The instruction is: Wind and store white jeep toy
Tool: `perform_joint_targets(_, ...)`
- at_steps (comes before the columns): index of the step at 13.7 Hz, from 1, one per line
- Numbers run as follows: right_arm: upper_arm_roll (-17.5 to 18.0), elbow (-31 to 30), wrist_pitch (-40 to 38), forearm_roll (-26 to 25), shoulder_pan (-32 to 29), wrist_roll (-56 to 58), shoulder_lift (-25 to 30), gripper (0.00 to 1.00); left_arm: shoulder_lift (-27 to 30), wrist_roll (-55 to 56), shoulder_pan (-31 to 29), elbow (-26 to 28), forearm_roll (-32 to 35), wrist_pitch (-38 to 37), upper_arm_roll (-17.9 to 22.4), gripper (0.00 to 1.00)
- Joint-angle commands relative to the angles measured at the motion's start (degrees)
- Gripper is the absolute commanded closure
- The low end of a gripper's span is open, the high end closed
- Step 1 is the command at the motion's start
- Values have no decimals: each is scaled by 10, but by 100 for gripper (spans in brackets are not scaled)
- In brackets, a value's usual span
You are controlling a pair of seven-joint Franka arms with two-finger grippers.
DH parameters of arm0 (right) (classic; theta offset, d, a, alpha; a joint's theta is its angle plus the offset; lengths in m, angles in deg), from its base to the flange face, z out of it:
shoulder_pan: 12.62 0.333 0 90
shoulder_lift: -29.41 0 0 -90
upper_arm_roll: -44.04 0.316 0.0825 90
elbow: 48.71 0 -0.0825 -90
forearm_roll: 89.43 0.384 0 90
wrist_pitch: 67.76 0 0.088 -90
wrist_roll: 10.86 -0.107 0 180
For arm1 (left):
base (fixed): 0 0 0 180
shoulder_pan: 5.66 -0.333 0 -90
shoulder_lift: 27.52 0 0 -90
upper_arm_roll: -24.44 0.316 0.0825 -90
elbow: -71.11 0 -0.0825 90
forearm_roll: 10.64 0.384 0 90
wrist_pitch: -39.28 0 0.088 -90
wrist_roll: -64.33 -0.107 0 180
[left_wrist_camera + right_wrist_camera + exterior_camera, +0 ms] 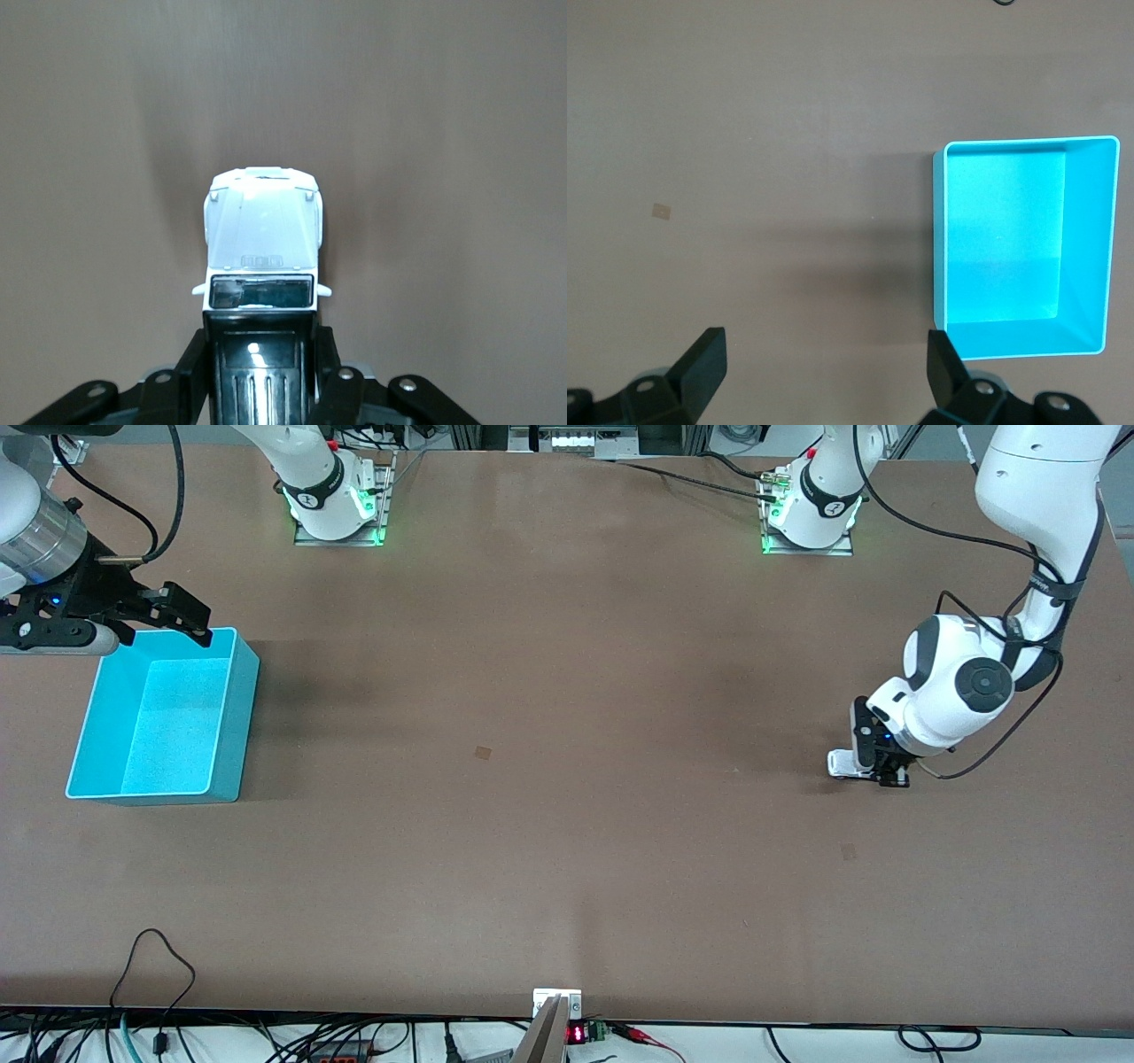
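The white jeep toy (842, 764) has a black roof and sits low at the table surface near the left arm's end. My left gripper (873, 769) is shut on its black rear part. In the left wrist view the jeep (263, 235) points away from the gripper (261, 359), with a black finger (189, 367) pressed against each side of the roof. My right gripper (182, 615) is open and empty, in the air over the edge of the turquoise bin (235, 717) that is farthest from the front camera. The right wrist view shows the open gripper (824, 363) and the empty bin (939, 239).
The bin stands at the right arm's end of the table. A small brown patch (483, 752) marks the table's middle. Cables (155, 965) and a small bracket (556, 1005) lie along the table edge nearest the front camera. Both arm bases (337, 505) stand along the opposite edge.
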Motion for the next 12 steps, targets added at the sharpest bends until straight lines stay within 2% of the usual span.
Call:
perform_joint_targets(1, -4, 4, -2, 5, 2, -2, 3, 0, -70, -41, -48, -18, 14, -2, -1, 82)
perform_joint_targets(6, -4, 4, -1, 5, 2, -2, 3, 0, -110, -130, -125, -62, 14, -2, -1, 81)
perform_joint_targets(12, -4, 3, -1, 5, 2, -2, 2, 0, -117, -139, -176, -66, 14, -2, 7, 81)
